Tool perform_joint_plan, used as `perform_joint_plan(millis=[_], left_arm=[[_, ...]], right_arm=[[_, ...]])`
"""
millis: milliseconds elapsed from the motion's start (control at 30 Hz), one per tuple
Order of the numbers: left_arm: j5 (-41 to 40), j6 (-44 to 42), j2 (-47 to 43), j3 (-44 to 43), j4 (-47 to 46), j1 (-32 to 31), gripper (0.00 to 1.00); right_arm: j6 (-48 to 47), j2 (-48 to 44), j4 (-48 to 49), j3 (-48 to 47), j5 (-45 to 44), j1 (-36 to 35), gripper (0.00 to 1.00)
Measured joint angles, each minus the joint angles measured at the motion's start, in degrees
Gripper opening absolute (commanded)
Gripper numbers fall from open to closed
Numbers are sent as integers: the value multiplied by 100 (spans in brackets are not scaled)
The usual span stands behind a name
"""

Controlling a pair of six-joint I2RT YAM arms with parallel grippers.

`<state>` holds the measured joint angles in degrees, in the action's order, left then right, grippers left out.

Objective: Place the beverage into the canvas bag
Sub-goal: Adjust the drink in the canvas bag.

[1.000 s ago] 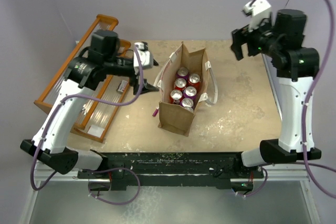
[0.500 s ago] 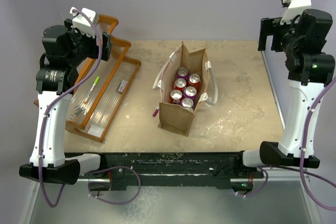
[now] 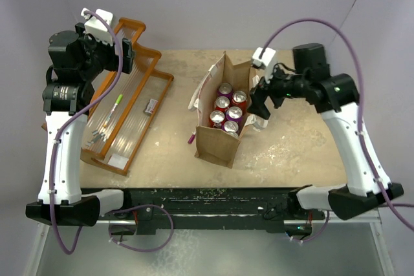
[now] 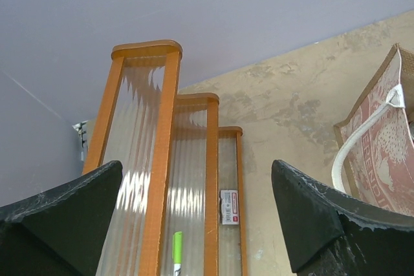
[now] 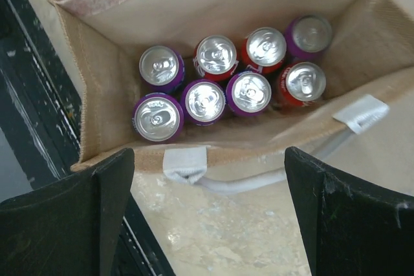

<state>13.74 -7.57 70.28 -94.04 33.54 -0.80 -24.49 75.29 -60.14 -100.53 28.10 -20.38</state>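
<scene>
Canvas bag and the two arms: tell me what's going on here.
The canvas bag stands open between the arms with eight cans upright inside, some purple and some red. The right gripper hovers just above the bag's right rim, open and holding nothing. The left gripper is raised over the orange rack on the left, also open and empty. No can shows outside the bag, so the loading looks done.

light: even, diffuse; shadows: faint; glare: can lids (image 5: 217, 55); focus: sharp
</scene>
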Motion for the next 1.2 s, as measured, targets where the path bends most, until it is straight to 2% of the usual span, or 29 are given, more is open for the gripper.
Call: perform_joint_plan(millis=[467,700,1033,1200], left_arm=[[363,-2,-175,273,66,81,99],[400,2,-205,380,57,107,99],[575,105,-192,382,48,299,99],[625,116,-197,396,48,354,99]], right_arm=[[-1086,1803,-382,291,4,-1110,86],[-1154,2039,-245,852,-133,-1572,79],[-1139,2100,457,1646,-372,-1613,69],[-1036,2059,728,1762,-363,-1672,70]])
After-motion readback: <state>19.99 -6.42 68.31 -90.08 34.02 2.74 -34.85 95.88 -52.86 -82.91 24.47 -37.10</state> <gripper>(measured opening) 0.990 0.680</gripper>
